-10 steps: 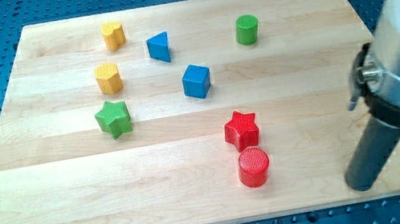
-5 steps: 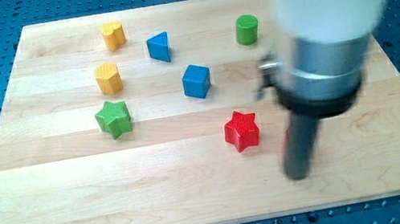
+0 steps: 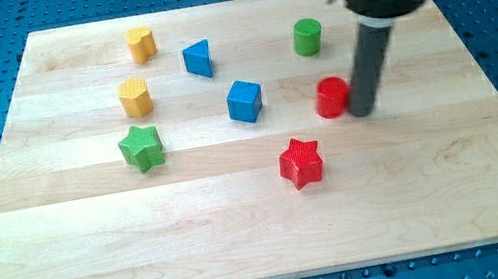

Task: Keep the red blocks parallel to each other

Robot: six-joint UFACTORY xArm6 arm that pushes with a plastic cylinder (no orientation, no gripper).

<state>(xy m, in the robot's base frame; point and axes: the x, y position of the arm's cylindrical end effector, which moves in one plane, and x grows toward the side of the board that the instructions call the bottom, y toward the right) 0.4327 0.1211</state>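
The red cylinder (image 3: 330,97) stands right of the board's middle, and my tip (image 3: 363,111) touches its right side. The red star (image 3: 301,162) lies below and to the left of the cylinder, apart from it and from my tip. The dark rod rises from the tip toward the view's top, where the arm's grey collar enters the frame.
A blue cube (image 3: 244,100) sits left of the red cylinder. A green cylinder (image 3: 308,36) is above it. A blue triangle (image 3: 199,59), two yellow blocks (image 3: 141,43) (image 3: 134,97) and a green star (image 3: 141,146) lie at the left. The wooden board (image 3: 98,266) rests on a blue perforated table.
The red cylinder has gone from just below the red star up to the star's upper right. My tip swept from the lower right to the cylinder's right side. The red star stayed.
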